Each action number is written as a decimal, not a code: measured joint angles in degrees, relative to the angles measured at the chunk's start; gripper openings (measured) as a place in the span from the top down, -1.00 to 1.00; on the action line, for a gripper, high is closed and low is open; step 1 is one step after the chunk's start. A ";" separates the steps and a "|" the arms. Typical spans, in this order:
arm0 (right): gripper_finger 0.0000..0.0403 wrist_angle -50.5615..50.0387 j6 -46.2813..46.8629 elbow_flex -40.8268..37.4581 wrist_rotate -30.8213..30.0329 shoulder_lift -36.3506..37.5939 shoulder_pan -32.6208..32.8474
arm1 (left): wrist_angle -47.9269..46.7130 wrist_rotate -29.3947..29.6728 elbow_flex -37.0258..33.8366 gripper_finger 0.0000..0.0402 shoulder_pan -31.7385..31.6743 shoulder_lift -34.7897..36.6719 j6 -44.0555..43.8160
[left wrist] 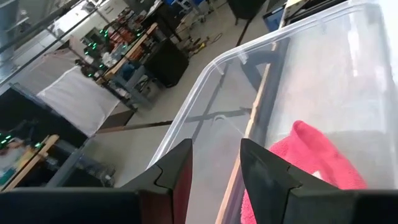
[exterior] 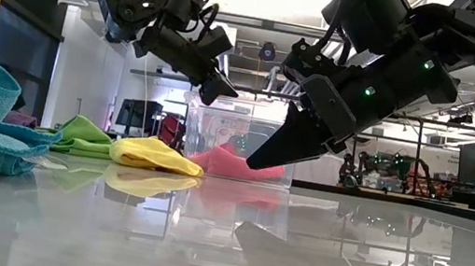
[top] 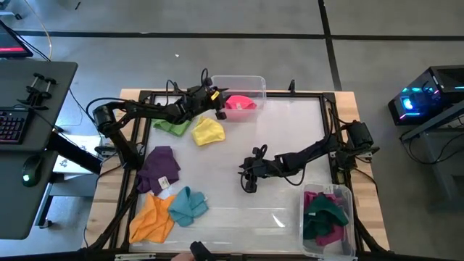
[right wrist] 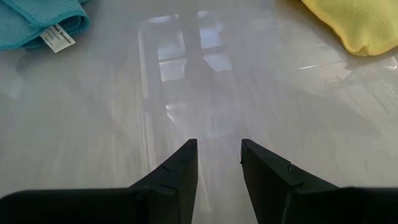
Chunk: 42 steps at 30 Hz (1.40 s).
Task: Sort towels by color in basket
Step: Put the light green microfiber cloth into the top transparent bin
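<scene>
Two free cloths nearest left gripper (top: 215,96), fingers apart, empty, at far bin (top: 255,83) rim: yellow towel (top: 208,131) just beside, light green towel (top: 172,127) next. Right gripper (top: 249,181) parted, empty, mid-table, farther.

The pink towel (left wrist: 311,165) just beyond the left gripper (left wrist: 214,165) is cut off by the wrist picture's edge. Near the right gripper (right wrist: 219,163), the yellow towel (right wrist: 354,22) and teal towel (right wrist: 37,18) show only partly. In the bin (top: 328,221) behind that gripper, bunched towels overlap, their outlines unclear.
</scene>
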<state>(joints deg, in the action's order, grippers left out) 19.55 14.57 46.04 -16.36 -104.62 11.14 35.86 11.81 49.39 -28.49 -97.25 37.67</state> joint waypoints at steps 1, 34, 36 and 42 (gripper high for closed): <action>0.41 0.00 0.00 0.00 0.01 0.00 0.00 | 0.00 0.73 0.00 0.39 0.01 -0.02 0.00; 0.41 1.60 -0.04 0.02 0.00 0.00 0.00 | -14.97 7.83 0.04 0.40 13.55 18.79 2.95; 0.41 2.39 -0.04 0.02 0.00 0.00 0.00 | -21.55 9.12 0.04 0.40 16.00 20.98 0.59; 0.41 6.54 -0.56 0.02 0.00 0.00 0.00 | -39.29 16.18 0.04 0.40 23.65 25.41 -13.81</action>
<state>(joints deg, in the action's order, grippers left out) 26.09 14.01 46.06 -16.36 -104.62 11.14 -3.43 27.99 49.43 -4.84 -71.84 23.86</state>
